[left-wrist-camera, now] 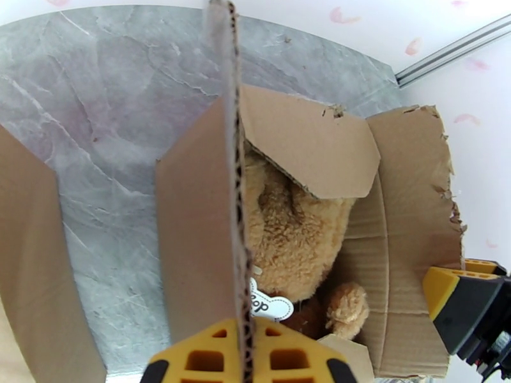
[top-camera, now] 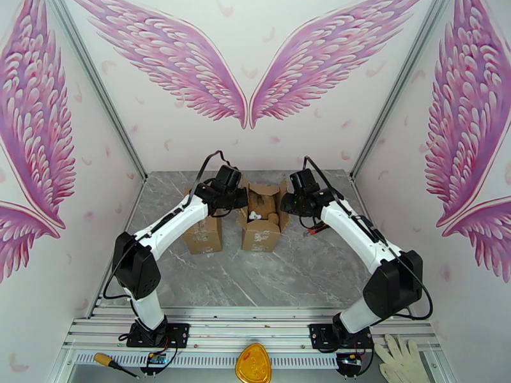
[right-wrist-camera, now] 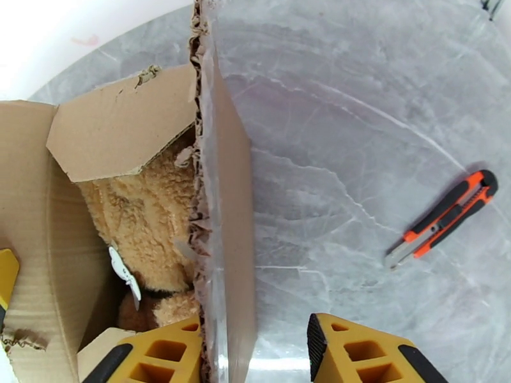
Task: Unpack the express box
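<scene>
The express box (top-camera: 259, 234) stands open mid-table with its flaps up. Inside lies a tan teddy bear (top-camera: 260, 209) with a white tag. My left gripper (top-camera: 241, 198) is shut on the box's left flap (left-wrist-camera: 211, 205), whose edge runs up between the yellow fingers (left-wrist-camera: 204, 352). The bear (left-wrist-camera: 294, 244) lies just right of that flap. My right gripper (right-wrist-camera: 255, 327) straddles the right flap (right-wrist-camera: 223, 186): its left finger touches the cardboard and the right finger (right-wrist-camera: 358, 352) stands clear, so the jaws are open. The bear (right-wrist-camera: 147, 212) shows left of that flap.
A second, shut cardboard box (top-camera: 203, 234) stands directly left of the open one, under my left arm. An orange utility knife (right-wrist-camera: 447, 215) lies on the marble to the right. A screwdriver (top-camera: 112, 363), a yellow object (top-camera: 253, 363) and a white glove (top-camera: 399, 359) sit at the near rail.
</scene>
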